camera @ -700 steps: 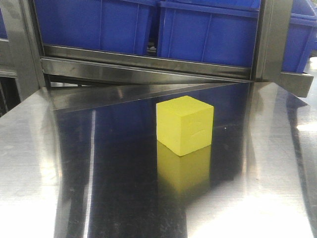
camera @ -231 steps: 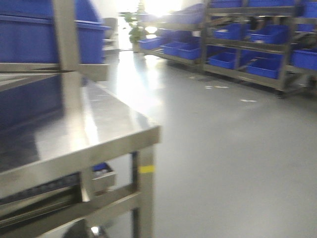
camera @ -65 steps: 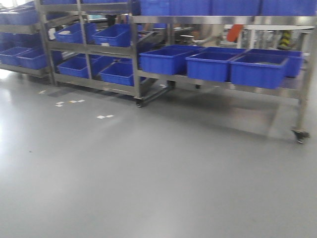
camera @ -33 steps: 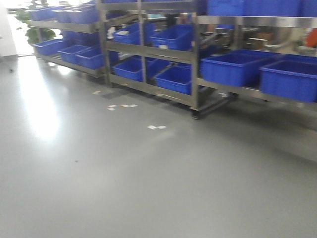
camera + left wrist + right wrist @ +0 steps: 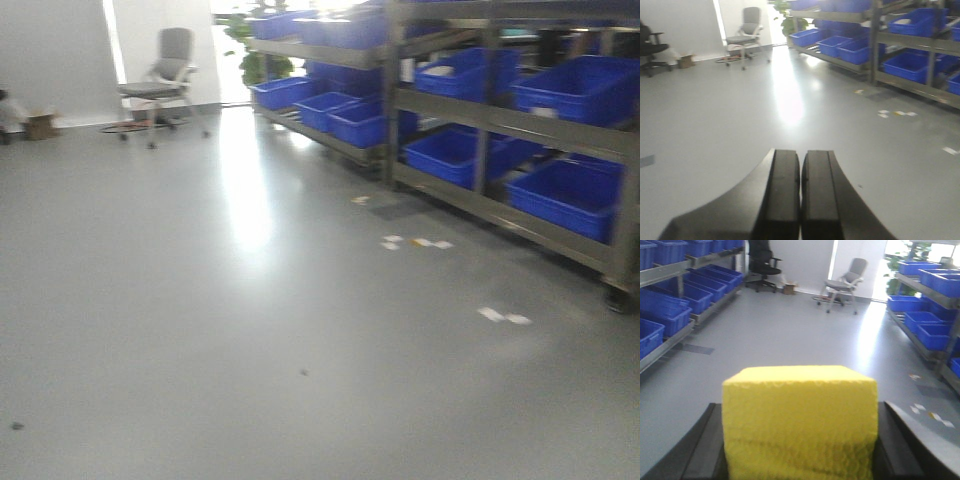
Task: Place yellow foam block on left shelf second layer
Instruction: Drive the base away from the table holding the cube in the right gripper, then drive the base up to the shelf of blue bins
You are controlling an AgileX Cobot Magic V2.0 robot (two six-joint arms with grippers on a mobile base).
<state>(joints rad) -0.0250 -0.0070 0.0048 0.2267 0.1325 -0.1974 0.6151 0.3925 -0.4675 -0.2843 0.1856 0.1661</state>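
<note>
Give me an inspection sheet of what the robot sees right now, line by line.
Surface: bare grey floor with a glare patch; no table in view.
Job's things: yellow foam block held off the floor in the right pincer.
Clutter: pale scraps on the floor by the racks.
Grippers: left pincer shut, empty; right pincer shut on the block.
Cables: a reddish one on the floor by the grey chair.
Surroundings: steel racks with blue bins, grey office chair, plant.

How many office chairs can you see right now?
2. A grey chair at the far end of the room, and a black chair left of it in the right wrist view. More could be hidden off-camera.
</note>
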